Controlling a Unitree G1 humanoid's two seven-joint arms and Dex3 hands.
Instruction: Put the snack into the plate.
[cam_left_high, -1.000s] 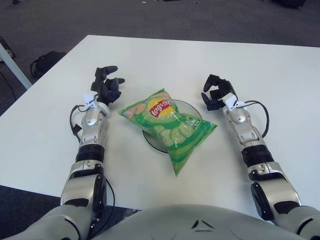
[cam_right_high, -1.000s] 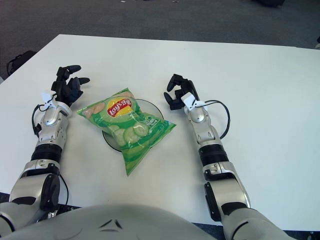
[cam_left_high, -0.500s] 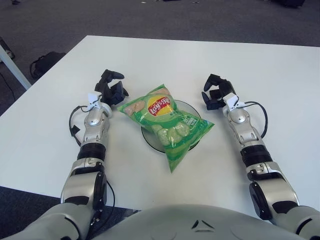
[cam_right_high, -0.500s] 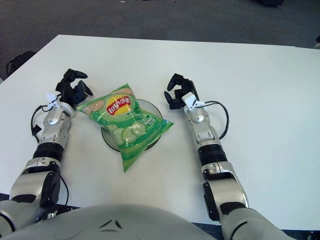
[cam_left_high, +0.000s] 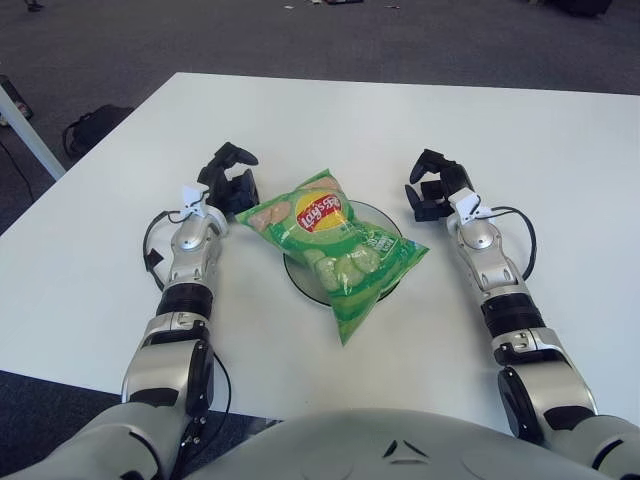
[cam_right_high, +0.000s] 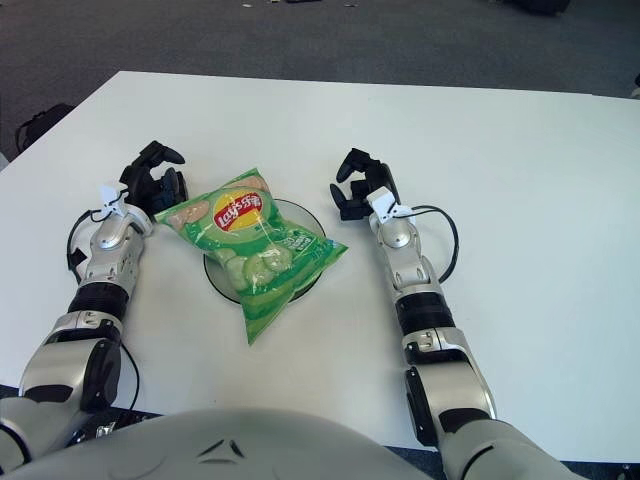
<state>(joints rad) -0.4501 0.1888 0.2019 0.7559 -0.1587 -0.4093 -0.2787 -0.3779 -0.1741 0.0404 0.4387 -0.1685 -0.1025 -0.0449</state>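
Mostly done, by our reading: the snack (cam_left_high: 334, 245), a green chip bag, lies across the plate (cam_left_high: 389, 222) near the middle of the table (cam_left_high: 330, 110), covering most of it. We note the bag is bigger than the plate, so its upper-left corner and its lower tail hang over the rim onto the table. Our left hand (cam_left_high: 229, 182) sits just beside the bag's upper-left corner, fingers curled; whether they touch the corner we cannot tell, and no firm grasp shows. Our right hand (cam_left_high: 433, 189) shows to the right of the plate, apart from the bag, fingers loosely curled and holding nothing. What is left, we judge, is little: perhaps a nudge to centre the bag, then pulling both hands clear.
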